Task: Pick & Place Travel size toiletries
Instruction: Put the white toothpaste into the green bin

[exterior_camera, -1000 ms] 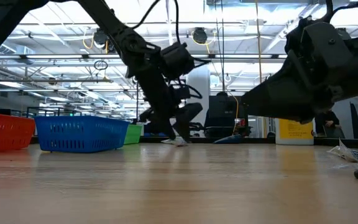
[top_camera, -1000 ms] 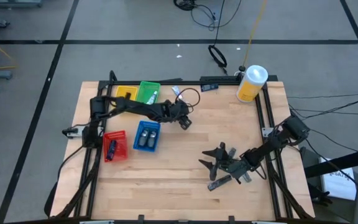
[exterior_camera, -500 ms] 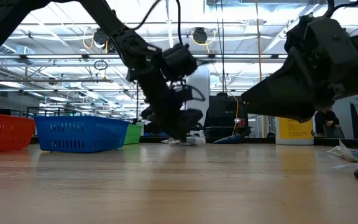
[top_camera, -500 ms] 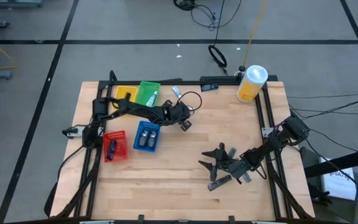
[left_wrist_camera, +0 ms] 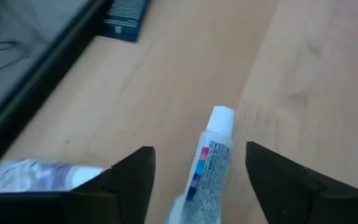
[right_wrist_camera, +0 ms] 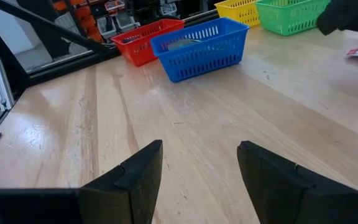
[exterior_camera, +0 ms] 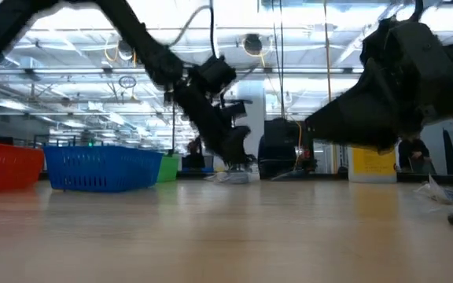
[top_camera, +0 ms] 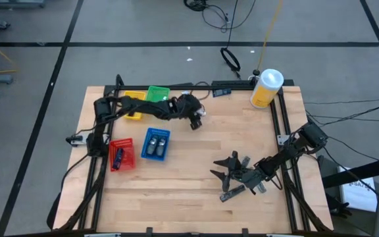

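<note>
A small white tube (left_wrist_camera: 211, 163) with a white cap and coloured print lies flat on the table (top_camera: 196, 178), toward twelve o'clock of the board, just past the green tray (top_camera: 155, 96). In my left wrist view it sits between my two fingers, cap end pointing away from me; its long axis runs nearly in line with my reach, so my jaws straddle it across its narrow width. My left claw (left_wrist_camera: 197, 186) stands open, touching nothing that I can make out, low over the tube. A second pale packet (left_wrist_camera: 39, 174) lies just beside my one finger, apart from the tube.

Outward: the blue tray (top_camera: 155, 143) at nine o'clock of centre holds some pieces; the red tray (top_camera: 122, 154) beside it holds a dark one; the yellow tray (top_camera: 132, 104) sits beside the green.

My right claw (right_wrist_camera: 197, 180) waits open and empty near four o'clock, well apart from the tube. Dark pieces (top_camera: 232, 193) lie by it.

Judgement: the left arm is much the nearer; closing where I stand should take the tube across its width.
</note>
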